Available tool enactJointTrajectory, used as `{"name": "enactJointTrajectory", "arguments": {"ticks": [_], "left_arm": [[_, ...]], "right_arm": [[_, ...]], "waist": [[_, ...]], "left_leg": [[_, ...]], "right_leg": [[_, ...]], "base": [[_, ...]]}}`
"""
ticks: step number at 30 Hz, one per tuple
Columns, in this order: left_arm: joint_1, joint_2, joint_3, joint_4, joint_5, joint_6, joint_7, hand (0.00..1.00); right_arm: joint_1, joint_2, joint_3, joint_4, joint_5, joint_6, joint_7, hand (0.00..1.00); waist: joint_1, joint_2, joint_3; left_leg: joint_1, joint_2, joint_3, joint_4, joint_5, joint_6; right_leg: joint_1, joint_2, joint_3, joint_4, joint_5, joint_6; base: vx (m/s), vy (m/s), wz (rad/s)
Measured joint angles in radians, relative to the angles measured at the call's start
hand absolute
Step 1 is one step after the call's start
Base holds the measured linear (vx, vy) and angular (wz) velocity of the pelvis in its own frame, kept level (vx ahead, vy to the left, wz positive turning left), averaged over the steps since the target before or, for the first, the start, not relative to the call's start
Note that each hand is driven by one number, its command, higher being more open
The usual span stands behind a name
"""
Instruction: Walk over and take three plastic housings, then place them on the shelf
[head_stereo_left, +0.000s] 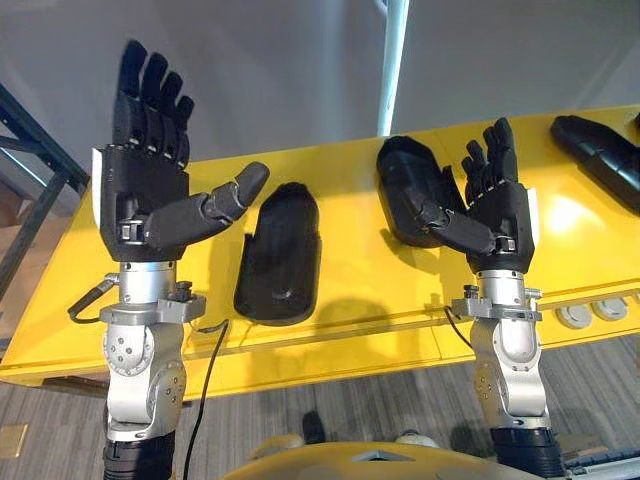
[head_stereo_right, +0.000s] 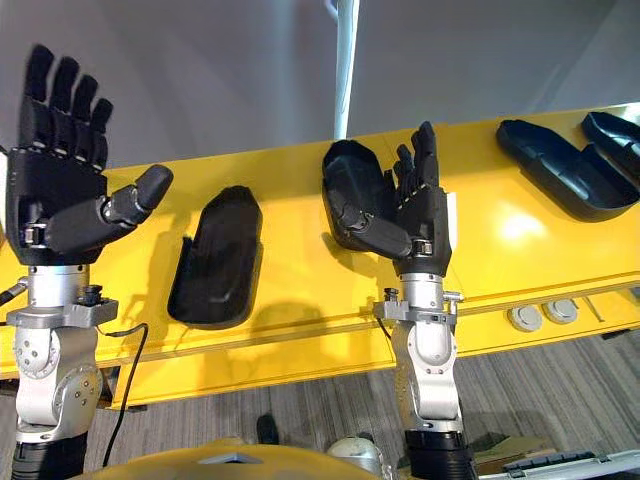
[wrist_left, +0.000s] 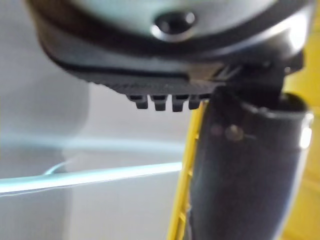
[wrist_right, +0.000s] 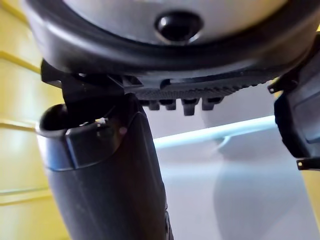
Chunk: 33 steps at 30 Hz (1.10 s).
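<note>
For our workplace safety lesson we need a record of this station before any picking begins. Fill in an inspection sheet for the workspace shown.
surface: long glossy yellow table, with things lying flat on it.
job's things: four black plastic housings. One lies between the hands, one behind the right hand, and two at the table's right end. None is held.
clutter: two round pale discs on the table's front ledge, right side.
hands: left hand raised, open, empty. Right hand open, empty, in front of a housing.
cables: thin black ones at both wrists.
surroundings: grey wall, pale upright pole, dark metal frame at left, grey floor.
</note>
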Motion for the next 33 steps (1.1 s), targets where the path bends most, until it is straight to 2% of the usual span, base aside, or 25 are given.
{"name": "enactJointTrajectory", "arguments": {"ticks": [4,5,11,17,21,22,23,24,26,27,31,33], "left_arm": [[0.001,-0.032,0.0,0.0,0.01,-0.061,0.043,1.0],[0.081,-0.11,0.017,0.002,0.047,-0.124,0.104,1.0],[0.082,-0.115,0.005,0.003,0.046,-0.123,0.106,1.0],[0.083,-0.118,-0.113,0.053,0.037,-0.122,0.112,1.0],[0.093,-0.13,-0.176,0.148,0.011,-0.071,0.141,1.0],[0.104,-0.131,-0.183,0.151,0.003,-0.064,0.15,1.0],[0.124,-0.132,-0.19,0.16,0.001,-0.054,0.162,1.0],[0.131,-0.133,-0.19,0.171,0.001,-0.05,0.172,1.0],[0.158,-0.133,-0.181,0.171,0.0,-0.05,0.189,1.0],[0.174,-0.136,-0.173,0.171,-0.002,-0.049,0.195,1.0],[0.198,-0.137,-0.163,0.17,-0.005,-0.05,0.181,1.0],[0.199,-0.139,-0.162,0.168,-0.003,-0.051,0.174,1.0]], "right_arm": [[0.0,0.012,0.002,0.007,-0.007,0.0,-0.004,1.0],[0.0,0.03,-0.001,0.034,0.005,0.0,0.025,1.0],[0.004,0.03,-0.002,0.034,0.005,0.0,0.025,1.0],[0.064,0.031,-0.001,0.047,0.005,-0.007,0.02,1.0],[0.098,0.056,0.0,0.077,0.046,-0.013,0.008,1.0],[0.101,0.062,0.002,0.077,0.056,-0.013,0.008,1.0],[0.106,0.07,0.002,0.077,0.063,-0.014,0.01,1.0],[0.108,0.063,-0.001,0.077,0.067,-0.014,0.019,1.0],[0.108,0.054,-0.003,0.078,0.084,-0.013,0.037,1.0],[0.107,0.054,-0.009,0.077,0.084,-0.014,0.037,1.0],[0.086,0.053,-0.052,0.077,0.099,-0.025,0.048,1.0],[0.083,0.053,-0.066,0.071,0.124,-0.036,0.054,1.0]], "waist": [[0.003,-0.014,-0.01],[0.001,-0.046,-0.051],[0.001,-0.046,-0.051],[-0.001,-0.046,-0.048],[-0.004,-0.046,-0.012],[-0.004,-0.047,-0.007],[-0.004,-0.051,0.01],[0.003,-0.048,0.029],[0.025,-0.032,0.055],[0.028,-0.033,0.058],[0.028,-0.033,0.059],[0.022,-0.042,0.057]], "left_leg": [[0.013,0.0,0.001,0.0,-0.013,0.003],[0.01,0.002,0.037,-0.001,0.002,0.0],[0.008,-0.001,0.028,0.0,0.014,0.009],[-0.023,-0.005,0.016,0.0,0.024,0.018],[-0.022,-0.004,-0.005,0.0,0.016,0.021],[-0.024,-0.003,-0.007,0.002,0.016,0.02],[-0.055,0.003,-0.019,0.063,-0.007,0.013],[-0.127,0.027,-0.032,0.203,-0.066,0.005],[-0.185,0.071,-0.041,0.347,-0.121,-0.007],[-0.184,0.072,-0.052,0.345,-0.12,-0.006],[-0.175,0.056,-0.032,0.321,-0.114,0.003],[-0.142,0.011,-0.007,0.232,-0.099,0.007]], "right_leg": [[0.013,-0.001,-0.009,0.0,0.0,0.0],[0.022,-0.001,-0.042,-0.014,0.0,0.001],[0.019,0.0,-0.04,-0.014,0.0,0.0],[-0.026,-0.001,-0.017,0.017,-0.004,-0.007],[-0.032,-0.003,0.018,0.063,-0.04,-0.042],[-0.032,-0.002,0.017,0.065,-0.044,-0.037],[-0.028,0.0,0.016,0.065,-0.053,-0.025],[-0.028,0.011,0.015,0.063,-0.053,-0.024],[-0.026,0.03,0.016,0.077,-0.05,-0.026],[-0.026,0.029,0.009,0.093,-0.054,-0.031],[-0.041,0.0,0.017,0.127,-0.064,-0.026],[-0.064,-0.045,0.031,0.154,-0.071,-0.012]], "base": [[0.04,0.005,-0.01],[0.0,0.0,0.0],[0.03,0.0,0.04],[0.0,0.006,0.0],[-0.07,0.033,0.11],[-0.07,-0.02,0.26],[-0.06,-0.046,0.34],[-0.06,-0.057,0.29],[-0.06,-0.012,0.08],[-0.03,0.006,0.13],[-0.01,0.035,0.08],[-0.04,0.113,0.02]]}}
